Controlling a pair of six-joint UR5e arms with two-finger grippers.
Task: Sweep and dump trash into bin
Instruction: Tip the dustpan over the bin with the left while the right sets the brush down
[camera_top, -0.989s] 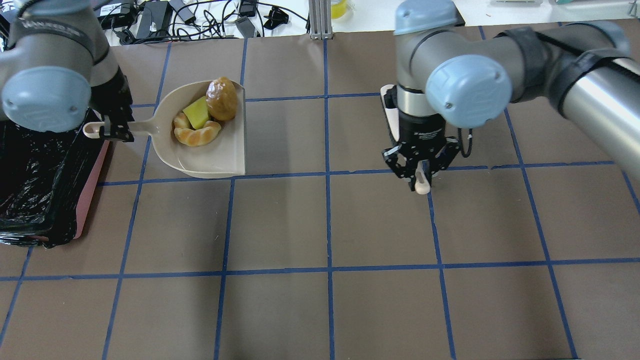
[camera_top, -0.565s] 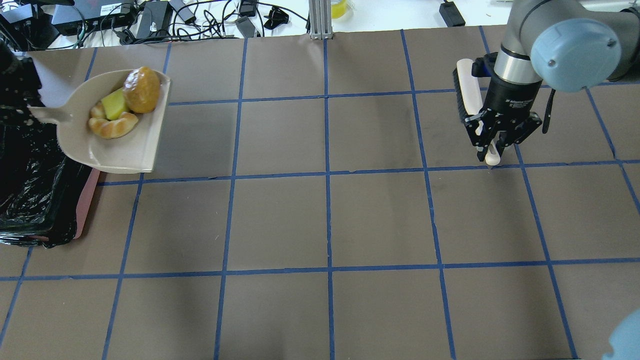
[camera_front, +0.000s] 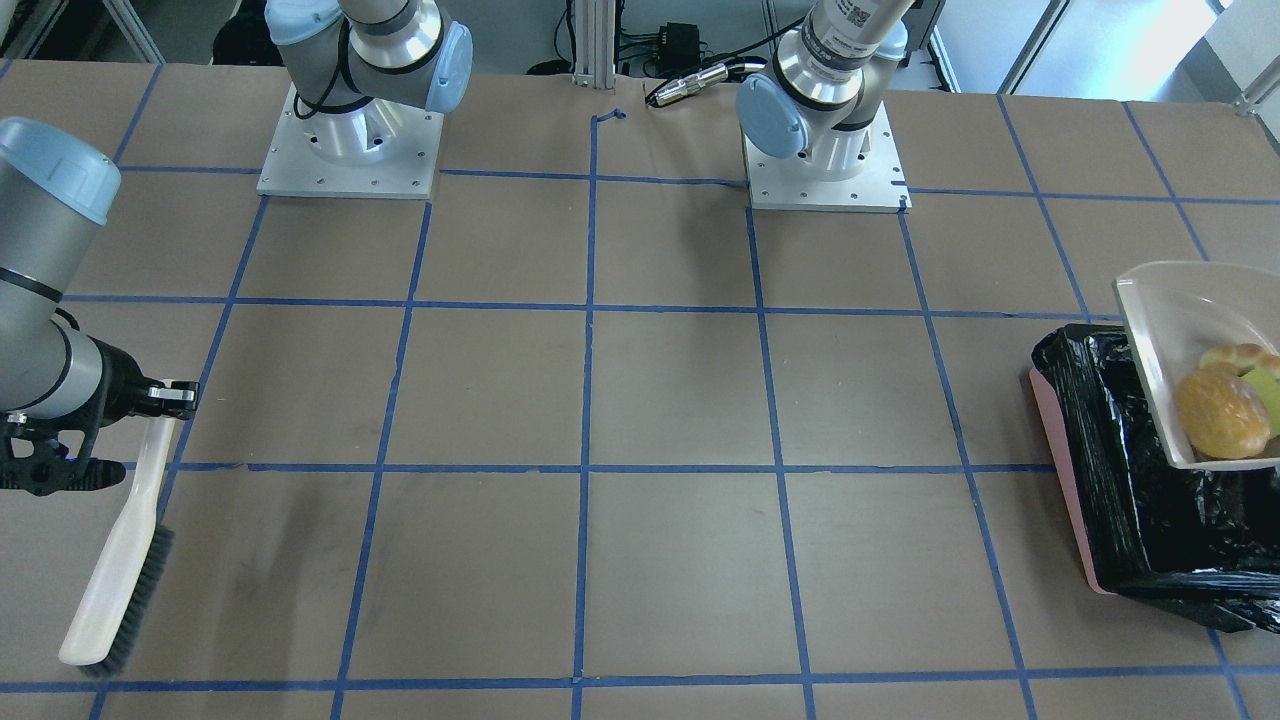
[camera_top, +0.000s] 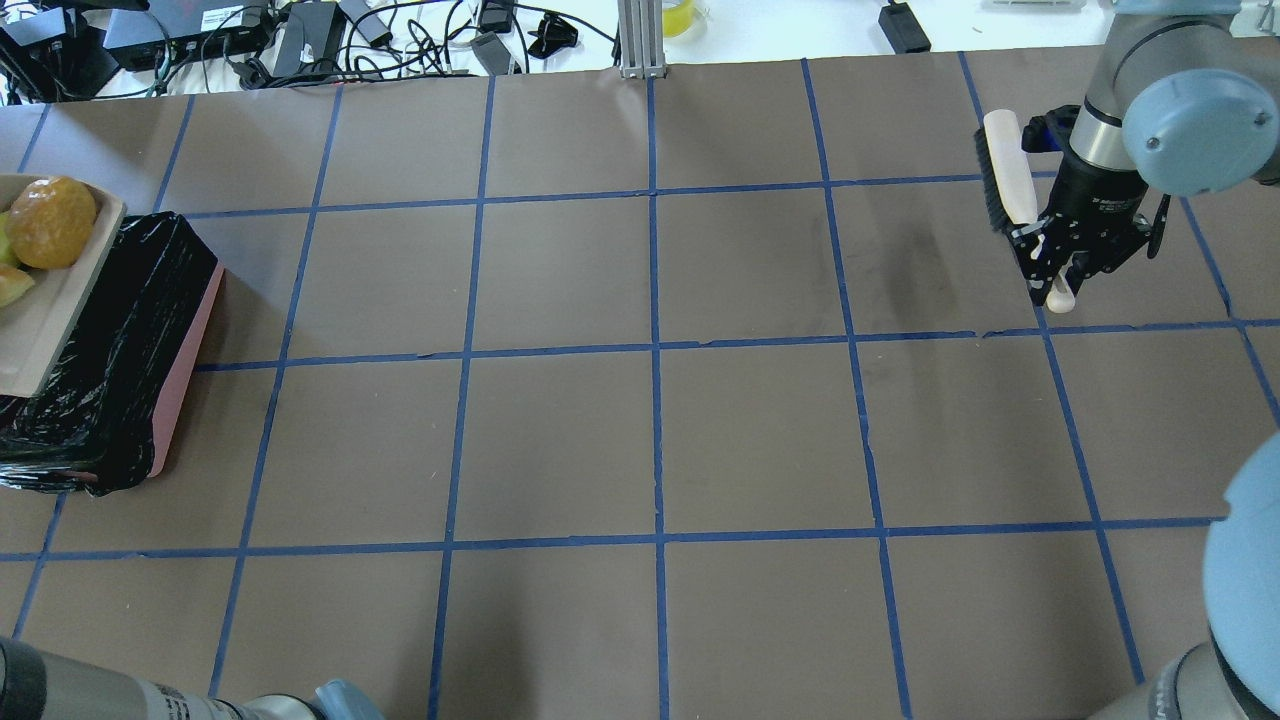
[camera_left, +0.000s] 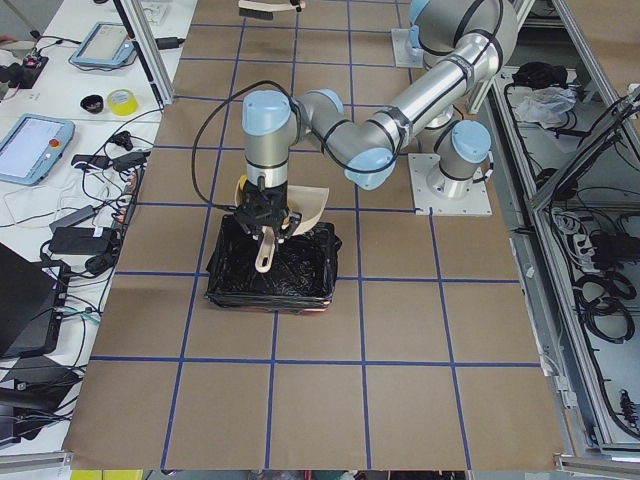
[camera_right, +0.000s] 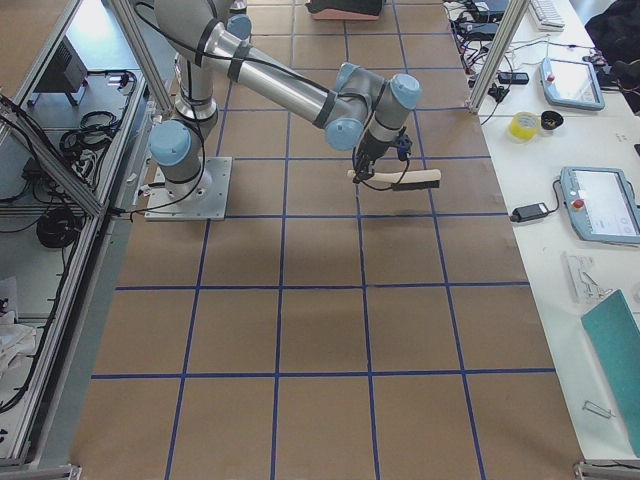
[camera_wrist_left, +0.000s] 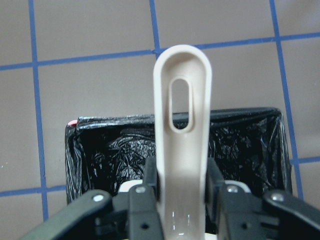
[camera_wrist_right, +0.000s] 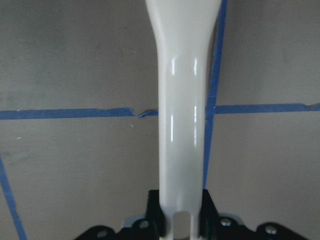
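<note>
Left jaws: your left gripper is clamped on the dustpan handle — in the wrist view the handle runs up the middle of the frame, pinched from both sides.
Right jaws: your right gripper is closed around the brush handle, upper right of the overhead view, bristles lifted clear of the table.
Trash: the bread roll, pastry and yellow sponge wedge all sit in the pan at the right edge of the front view.
Bin: the bin lies directly under the pan, lower right of the front view — held there so a tip drops everything inside.
Brush placement: parked far from the bin, likely to leave the dump unobstructed.
Stage: sweeping looks done; you have the tipping left.
</note>
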